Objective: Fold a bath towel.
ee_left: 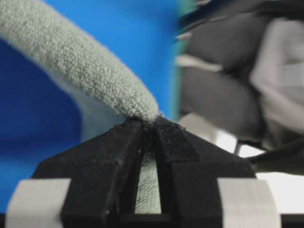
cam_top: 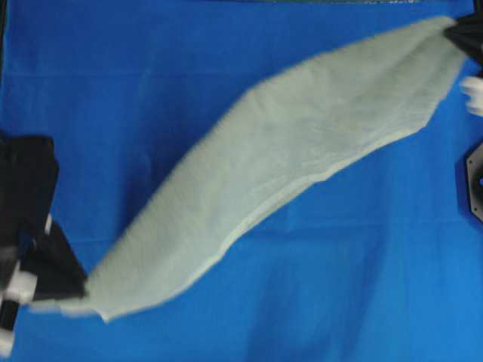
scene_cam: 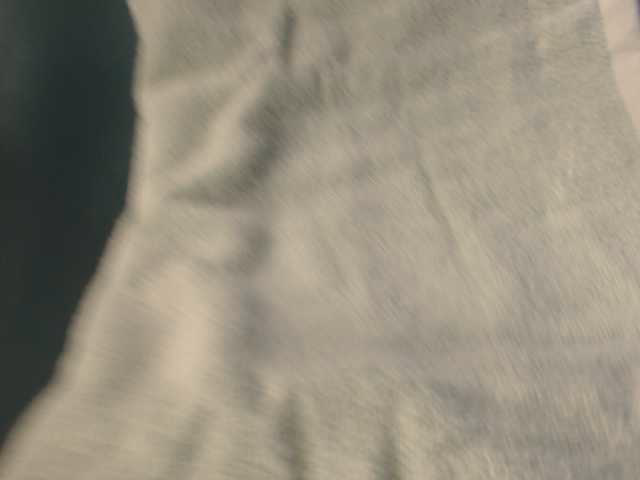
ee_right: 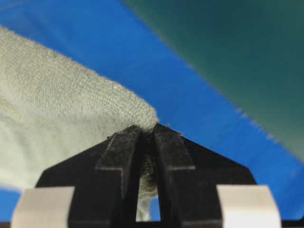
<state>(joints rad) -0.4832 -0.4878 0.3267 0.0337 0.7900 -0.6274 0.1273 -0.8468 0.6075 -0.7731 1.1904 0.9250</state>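
Nearest, at lower left of the overhead view: left gripper (cam_top: 81, 290) clamped tight on one end of the bath towel (cam_top: 279, 185) (jaws pinching terry cloth in the wrist view). Stretched from there diagonally up and right, long axis corner to corner, hanging above the blue cloth (cam_top: 151, 68). At the far upper-right end: right gripper (cam_top: 455, 32) likewise pinching the fabric. Pale sage-green, fuzzy, doubled over, lighter hem along the lower edge.
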